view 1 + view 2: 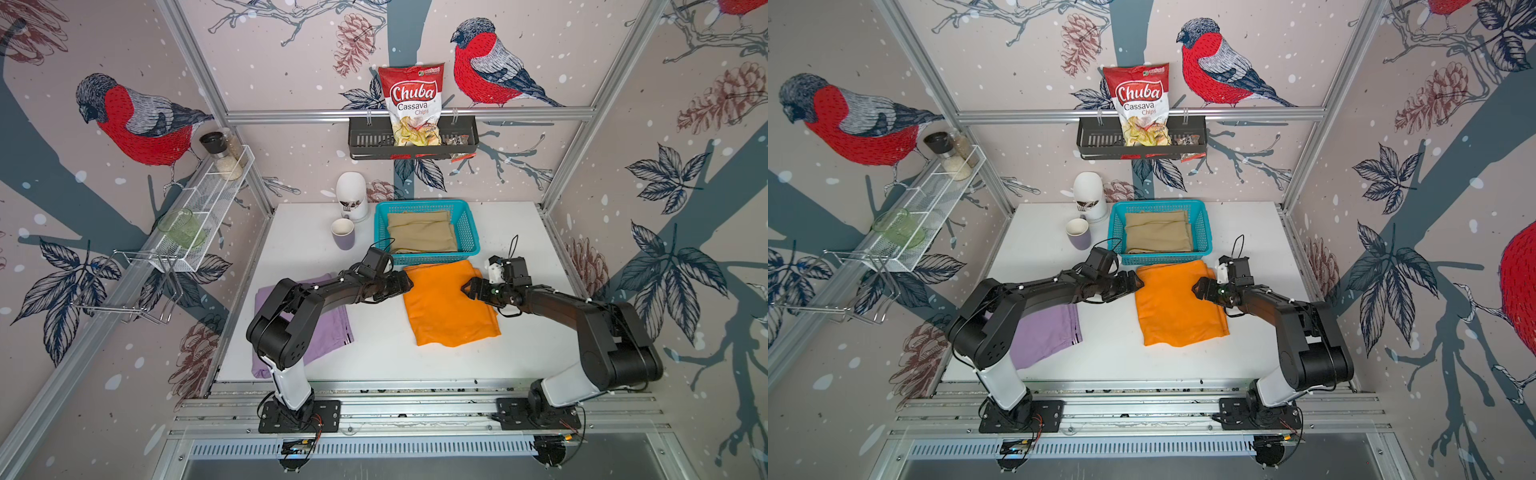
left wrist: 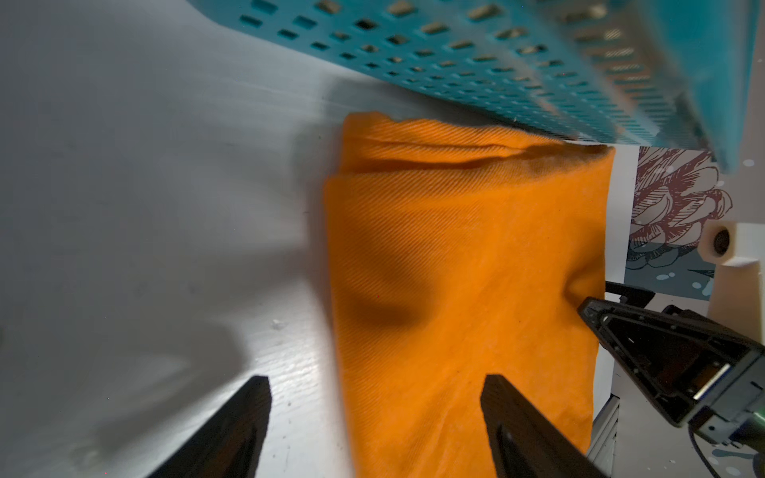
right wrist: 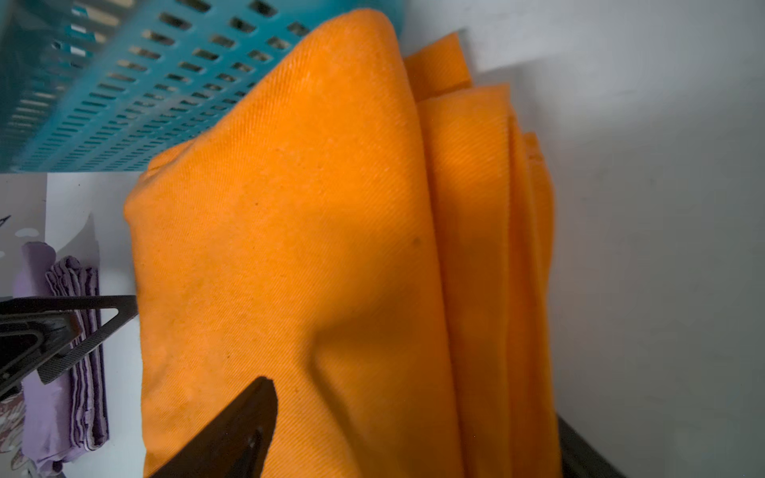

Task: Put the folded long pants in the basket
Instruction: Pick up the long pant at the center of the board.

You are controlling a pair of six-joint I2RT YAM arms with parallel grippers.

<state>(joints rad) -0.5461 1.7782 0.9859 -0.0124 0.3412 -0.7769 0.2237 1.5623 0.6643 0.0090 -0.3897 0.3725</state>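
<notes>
One was done: the tan pants point(image 1: 422, 232) lay in the basket point(image 1: 468, 232). The orange pants point(image 1: 449, 307) beside it and the purple pants point(image 1: 328, 332) farther off waited. My left gripper point(image 2: 376, 380) was open; my right gripper point(image 1: 465, 287) was open too.

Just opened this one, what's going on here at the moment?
Both arms are working on the orange pants, which lie flat on the table right in front of the basket. The left gripper is open and straddles the bundle's left edge. The right gripper is at the opposite edge with cloth between its fingers, but it is still open. The tan pants are already inside the basket. The lilac pants lie further left on the table.
</notes>
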